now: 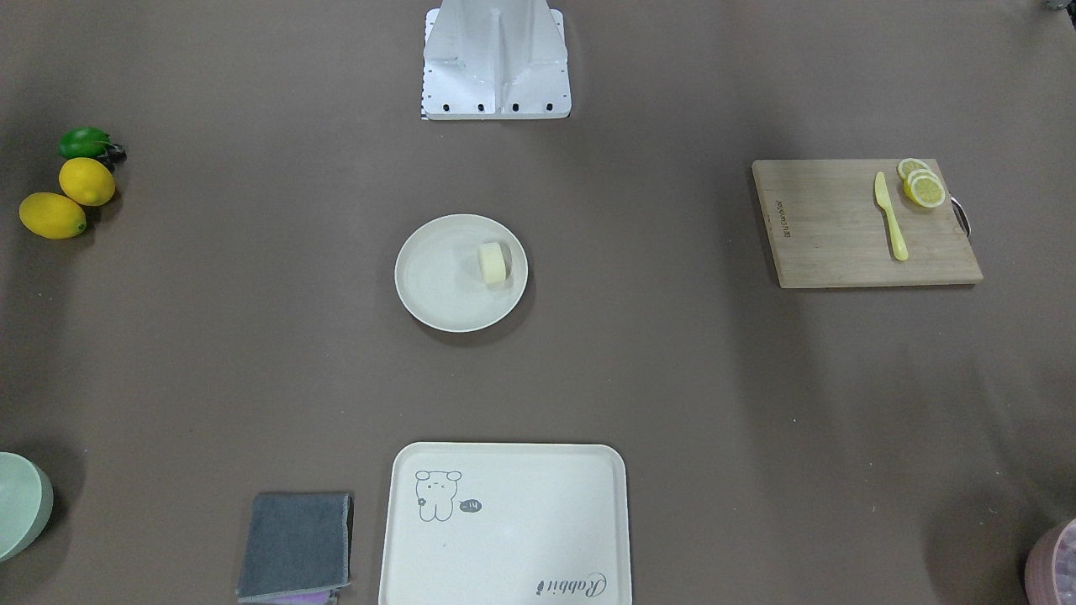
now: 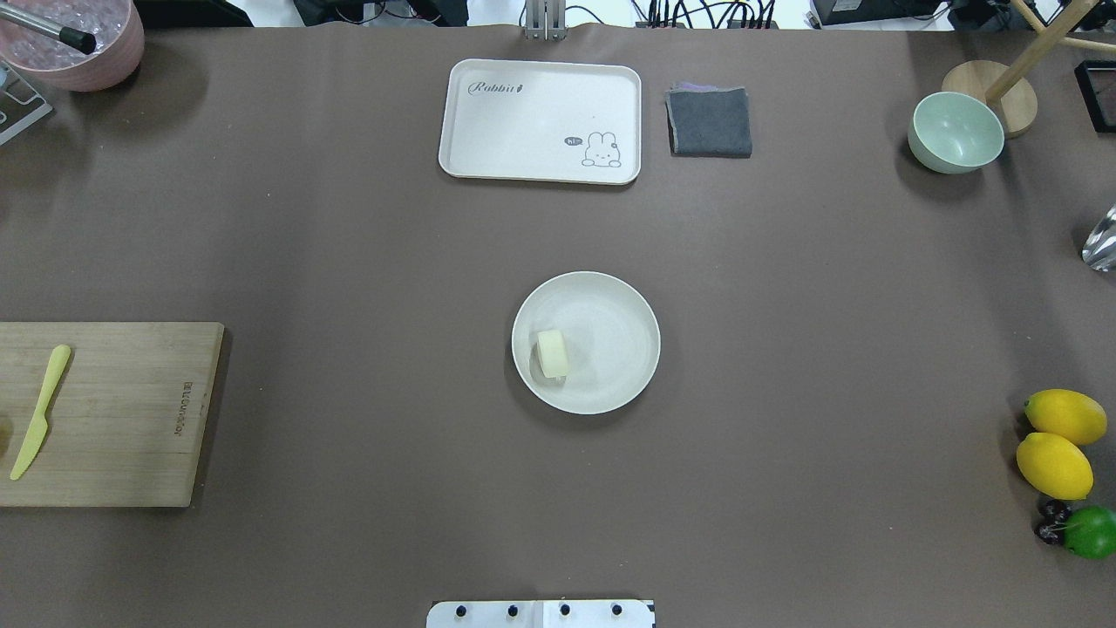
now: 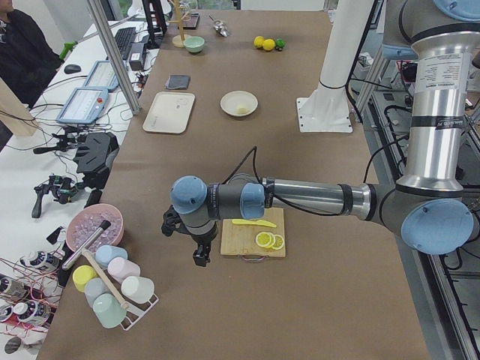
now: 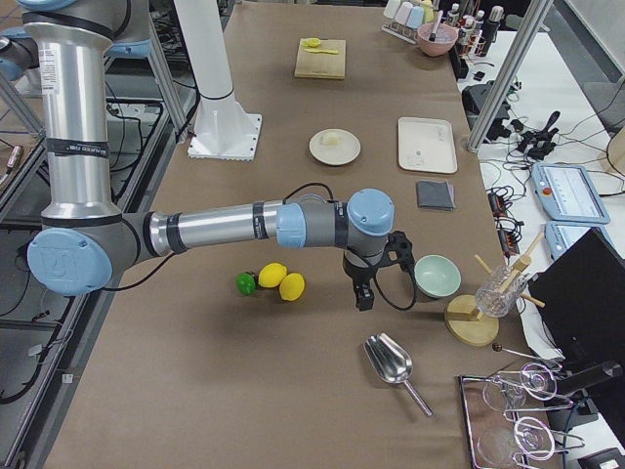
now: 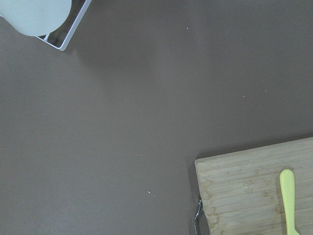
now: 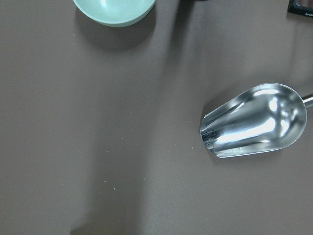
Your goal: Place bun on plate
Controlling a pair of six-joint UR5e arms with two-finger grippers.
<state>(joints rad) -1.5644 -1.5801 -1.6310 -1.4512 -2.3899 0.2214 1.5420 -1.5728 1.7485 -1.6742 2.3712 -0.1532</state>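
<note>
The pale cream bun (image 1: 494, 262) (image 2: 553, 353) lies on its side inside the round cream-white plate (image 1: 429, 290) (image 2: 621, 336) at the middle of the table, toward the plate's edge on the robot's left. Neither arm is near it. My left gripper (image 3: 201, 259) hangs over the table's left end beside the cutting board, seen only in the exterior left view, so I cannot tell its state. My right gripper (image 4: 363, 298) hangs over the right end between the lemons and the green bowl, seen only in the exterior right view, state likewise unclear.
A rabbit tray (image 2: 540, 120) and a grey cloth (image 2: 710, 121) lie at the far side. A cutting board (image 2: 113, 414) with a yellow knife (image 2: 39, 410) and lemon slices (image 1: 923, 185) is on the left. Lemons (image 2: 1055, 440), a green bowl (image 2: 956, 131) and a metal scoop (image 6: 254, 127) are on the right.
</note>
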